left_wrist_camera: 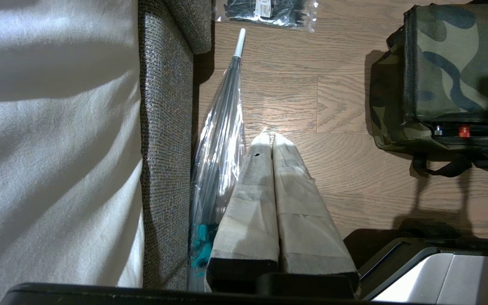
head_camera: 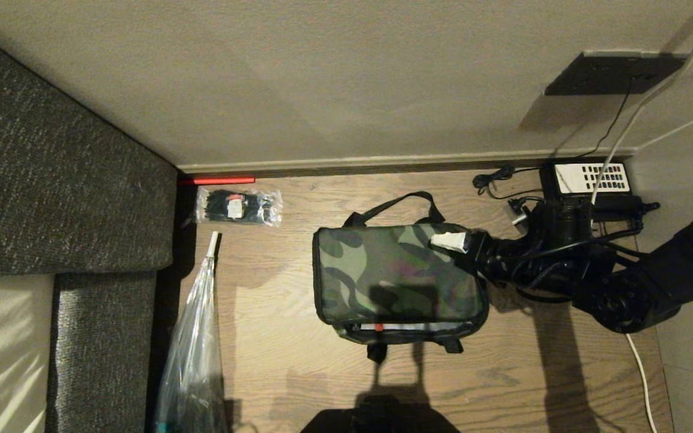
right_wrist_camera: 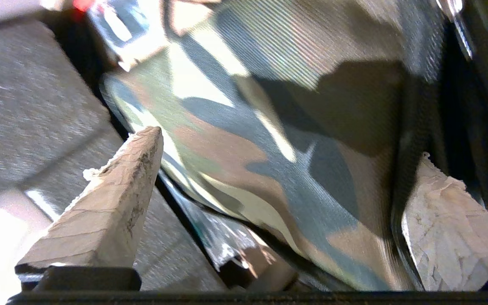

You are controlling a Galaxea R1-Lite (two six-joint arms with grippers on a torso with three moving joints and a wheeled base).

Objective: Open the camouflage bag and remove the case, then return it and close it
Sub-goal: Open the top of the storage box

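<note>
The camouflage bag (head_camera: 394, 273) lies flat on the wooden floor with its lid down. A thin gap along its near edge shows something red (left_wrist_camera: 464, 131). The case is hidden. My right gripper (head_camera: 452, 242) reaches in from the right to the bag's far right corner, just above the lid. In the right wrist view it (right_wrist_camera: 287, 145) stands open, its taped fingers (right_wrist_camera: 112, 199) wide apart with the camouflage bag (right_wrist_camera: 244, 140) lid beyond them and nothing held. My left gripper (left_wrist_camera: 269, 137) hangs shut and empty over the floor, left of the bag (left_wrist_camera: 451, 67).
A grey sofa (head_camera: 52, 180) lines the left side, with a clear wrapped umbrella (head_camera: 199, 325) beside it. A packet of black ties (head_camera: 238, 206) lies at the back left. A black telephone (head_camera: 587, 178) and cables (head_camera: 494, 179) sit by the wall at the back right.
</note>
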